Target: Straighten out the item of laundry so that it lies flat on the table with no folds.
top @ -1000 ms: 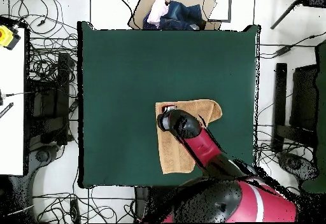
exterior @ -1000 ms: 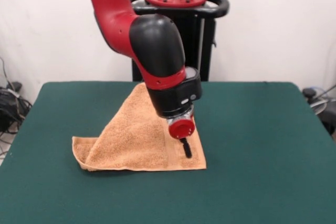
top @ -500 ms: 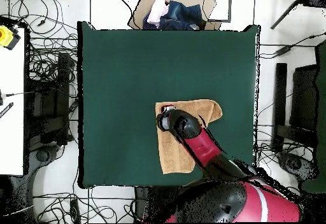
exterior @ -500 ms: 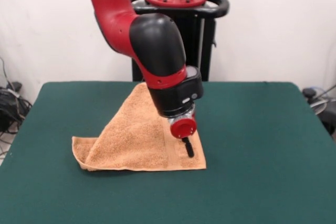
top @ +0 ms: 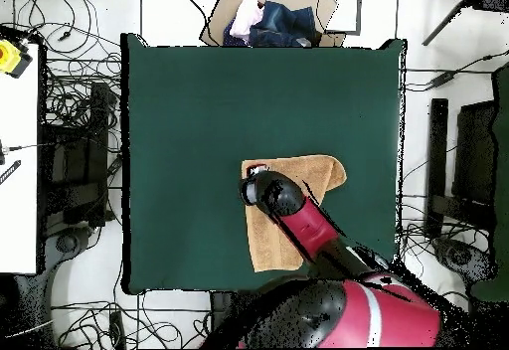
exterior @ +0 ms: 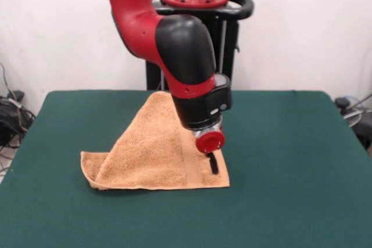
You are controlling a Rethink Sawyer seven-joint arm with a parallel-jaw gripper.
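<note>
The gripper [exterior: 213, 164] sits on the towel's [exterior: 152, 154] lower-right corner; whether it grips cannot be told. A loose pinch could slip, leaving the fold on the table [exterior: 290, 172].

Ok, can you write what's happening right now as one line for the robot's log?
towel: folded, not flat | gripper: down at towel's corner, grip unclear | table: towel near middle
</note>
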